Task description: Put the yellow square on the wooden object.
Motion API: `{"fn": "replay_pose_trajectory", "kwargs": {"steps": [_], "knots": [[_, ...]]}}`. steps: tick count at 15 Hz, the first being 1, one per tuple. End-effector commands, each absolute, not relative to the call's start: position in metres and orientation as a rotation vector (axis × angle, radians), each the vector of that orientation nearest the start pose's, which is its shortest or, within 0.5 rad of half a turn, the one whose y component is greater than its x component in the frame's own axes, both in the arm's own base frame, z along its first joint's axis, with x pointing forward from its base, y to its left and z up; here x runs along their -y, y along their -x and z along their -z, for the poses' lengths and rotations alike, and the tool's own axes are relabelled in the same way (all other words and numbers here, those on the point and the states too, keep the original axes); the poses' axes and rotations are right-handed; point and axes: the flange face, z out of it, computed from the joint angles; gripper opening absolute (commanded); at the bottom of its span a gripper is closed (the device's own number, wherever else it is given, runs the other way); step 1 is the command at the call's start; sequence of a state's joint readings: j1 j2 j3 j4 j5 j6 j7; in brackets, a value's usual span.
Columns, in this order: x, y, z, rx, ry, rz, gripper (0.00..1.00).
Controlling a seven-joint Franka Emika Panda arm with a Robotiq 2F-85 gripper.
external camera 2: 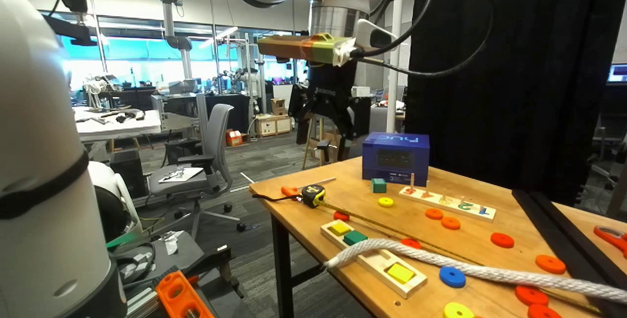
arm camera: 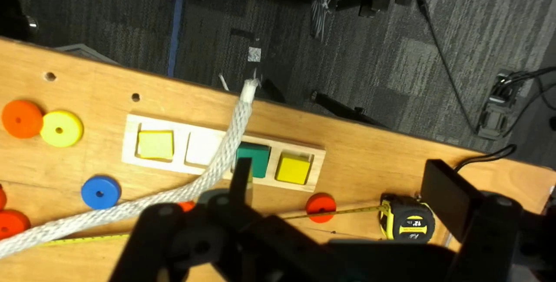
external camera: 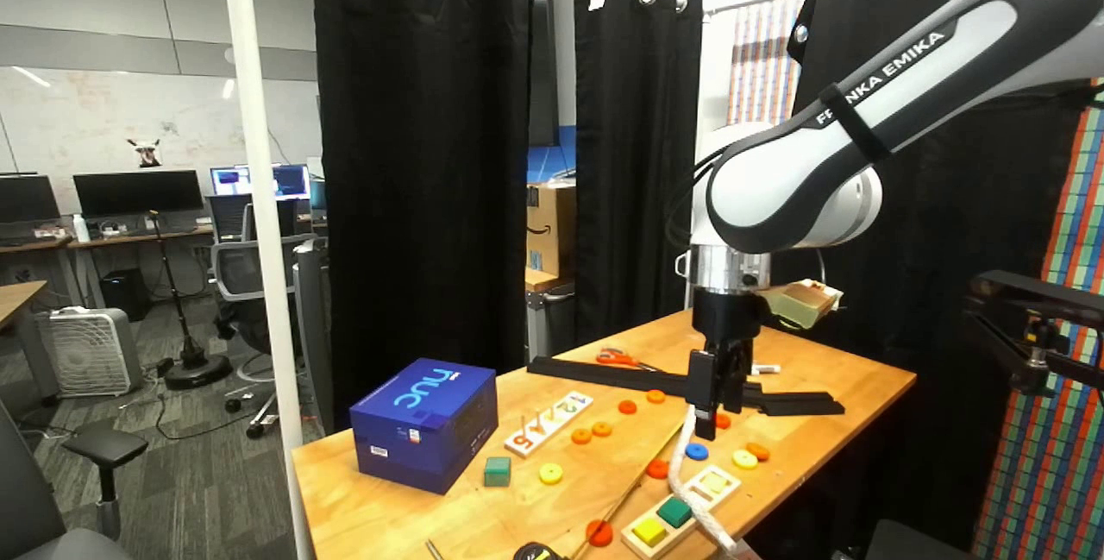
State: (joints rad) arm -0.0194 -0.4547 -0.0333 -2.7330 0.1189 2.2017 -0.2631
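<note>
Two small yellow squares sit in slots of a long wooden tray. One yellow square is in an end slot beside a green square. The other yellow square is in the opposite end slot. The slot beside it looks empty. Both also show in the exterior views. A wooden peg board with numbers lies farther back by the blue box. My gripper is open and empty. In both exterior views it hangs above the table, apart from the tray.
A white rope crosses over the tray. A tape measure with its blade out lies nearby. A blue box, a green block, black rails, scissors and several coloured discs lie on the table.
</note>
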Motion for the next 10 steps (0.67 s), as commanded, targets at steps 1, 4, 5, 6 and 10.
{"fn": "replay_pose_trajectory", "kwargs": {"steps": [1,4,5,6,10], "knots": [[0.009,-0.338,-0.363,0.142,3.043,-0.142,1.00],[0.007,-0.337,-0.379,-0.004,3.037,-0.165,1.00],[0.006,-0.335,-0.382,-0.047,3.039,-0.175,1.00],[0.005,-0.332,-0.385,-0.083,3.042,-0.182,1.00],[-0.002,-0.321,-0.395,-0.244,3.048,-0.229,1.00]]}}
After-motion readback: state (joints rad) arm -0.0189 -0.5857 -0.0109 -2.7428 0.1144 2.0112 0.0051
